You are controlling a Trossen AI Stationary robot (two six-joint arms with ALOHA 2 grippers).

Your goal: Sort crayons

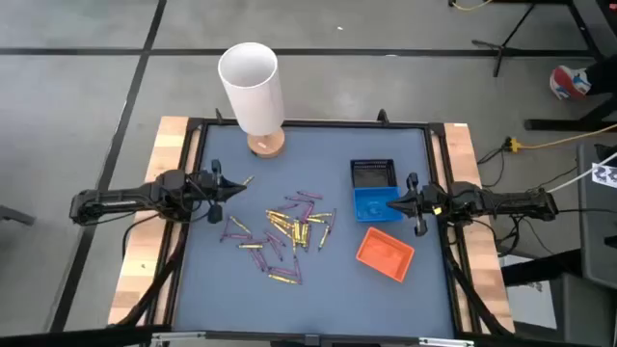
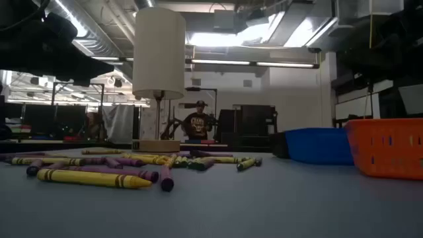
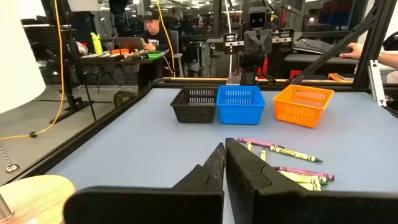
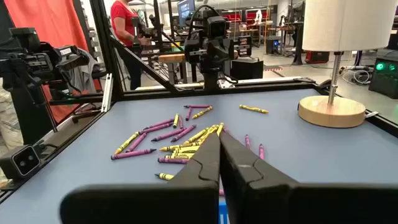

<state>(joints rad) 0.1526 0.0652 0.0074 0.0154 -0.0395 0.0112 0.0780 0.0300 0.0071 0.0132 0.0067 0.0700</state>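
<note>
Nothing was sorted yet: the crayons [image 1: 281, 231] lay scattered mid-worktop [image 1: 328, 299], yellow and purple mixed, just left of the blue tray [image 1: 376, 206]. Left end effector [image 1: 234, 187] hovered closed and empty beyond the pile; right end effector [image 1: 393, 204], closed too, hung over the blue tray. Next move likely called for opening over one crayon. A lamp [image 1: 253, 89] stood behind; a person [image 2: 197, 123] sat in the room beyond.

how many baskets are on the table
3: a black basket at the far side, a blue basket touching it just nearer, and an orange basket nearest, set askew. None look hidden.
</note>
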